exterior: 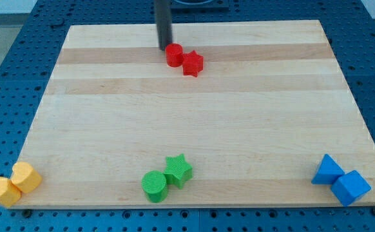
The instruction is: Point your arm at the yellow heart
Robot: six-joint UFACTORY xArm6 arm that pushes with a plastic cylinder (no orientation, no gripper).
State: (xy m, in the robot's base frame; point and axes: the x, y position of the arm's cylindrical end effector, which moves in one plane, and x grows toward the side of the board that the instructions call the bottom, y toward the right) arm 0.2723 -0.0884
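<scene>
While the dark rod comes down from the view's top, my tip [164, 48] rests on the wooden board [194, 122], just to the upper left of the red cylinder [173, 55] and almost touching it. This arm carries no jaws, so nothing here is clenched, released or grasping; the rod simply ends in a blunt point. Taking that red cylinder as the landmark, the red star [192, 63] sits touching it on its right side. Far below the cylinder, near the board's bottom edge, a green star [178, 170] leans against a green cylinder [154, 186] at its lower left. Well down and to the right of the red cylinder, at the bottom right corner, a blue triangular block [327, 170] touches a blue cube [351, 187]. Well down and to the left of the cylinder, at the bottom left corner, lie two yellow blocks pressed together: the yellow heart [25, 176] and a yellow hexagonal block [2, 191] hanging partly off the board's corner. My tip is far from the heart.
</scene>
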